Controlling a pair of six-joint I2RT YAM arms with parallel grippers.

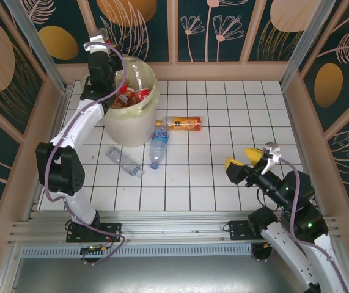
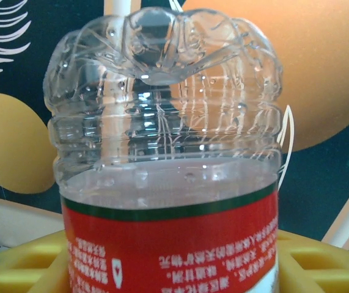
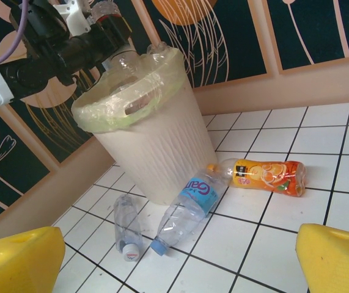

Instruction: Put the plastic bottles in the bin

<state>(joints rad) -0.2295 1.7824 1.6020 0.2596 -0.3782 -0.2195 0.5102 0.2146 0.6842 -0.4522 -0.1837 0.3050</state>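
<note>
Held bottle point(image 2: 168, 122): clear ribbed plastic, petal-moulded base, red label edged with a green band. It is clamped between the yellow pads of the left gripper point(image 2: 171, 268), over the far-left rim of the bin point(image 1: 131, 125). The bin is round and pale cream, with a finely ribbed wall and a translucent yellowish liner folded over its rim; red- and brown-labelled bottles point(image 1: 131, 94) lie inside. On the white tiled tabletop point(image 1: 223, 183), lying on their sides: orange-labelled bottle point(image 1: 183, 124) just right of the bin, blue-labelled bottle point(image 1: 159, 143) just beside its near-right foot, crumpled label-less bottle point(image 1: 124, 162) near its front. Right gripper point(image 1: 247, 160) sits well right of the bin, yellow fingers spread wide, nothing between them.
</note>
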